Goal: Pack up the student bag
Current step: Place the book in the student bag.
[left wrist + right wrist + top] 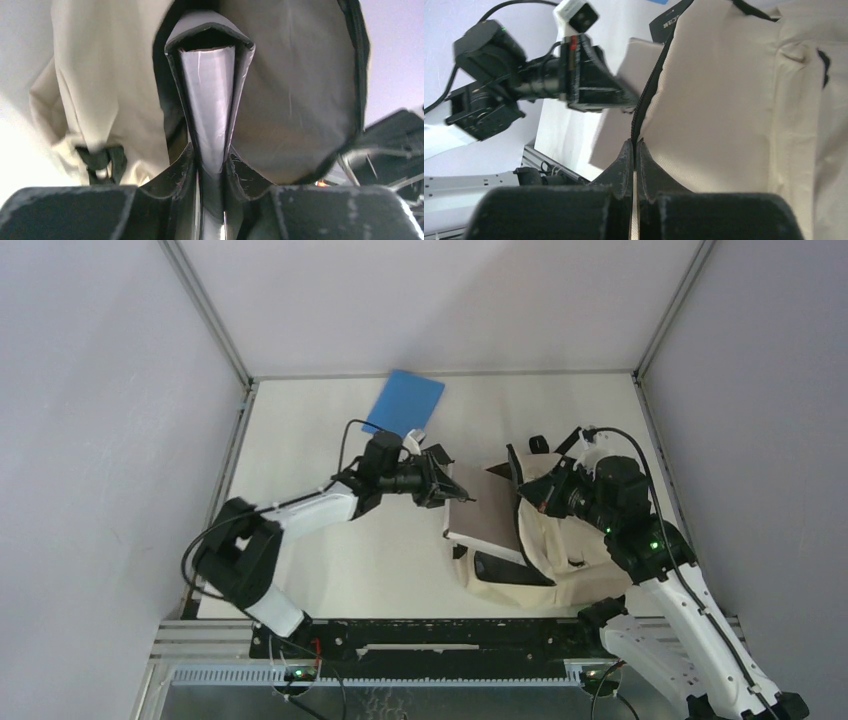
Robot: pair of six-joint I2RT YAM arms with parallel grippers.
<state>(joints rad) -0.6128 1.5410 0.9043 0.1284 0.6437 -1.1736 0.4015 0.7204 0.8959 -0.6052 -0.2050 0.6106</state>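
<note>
ok so rn it's the loading step imo. the bag [560, 562] (cream cloth, black zip + straps) lies slumped toward the near right corner of the worktop [340, 560], mouth facing left. left pincer [460, 496] is clamped on the edge of a grey-covered book [487, 512], holding it off the surface w/ the far end pointed at that mouth. right pincer [634, 150] is shut tight on the zip edge of the mouth, lifting that flap so the opening gapes. from the left wrist cam the book lines up w/ the dark opening. its leading end looks right at or just inside the lip, can't tell how deep.

next move, my guess: push the book further toward the right edge, into the bag, w/ the right arm holding the flap up. the book needs to stay square to the gap so a corner doesn't snag the zip. the cloth is floppy, so it could bunch or slide w/ the push. then let go + back out.

also a flat blue thing [404, 403] near the back edge, left of middle, well apart from the bag. folder or book, can't tell, prob next to pack.

surface: plain off-white, matte. room: pale grey panel walls on 3 sides w/ metal corner posts, black rail [430, 632] along the near edge by the arm bases.
</note>
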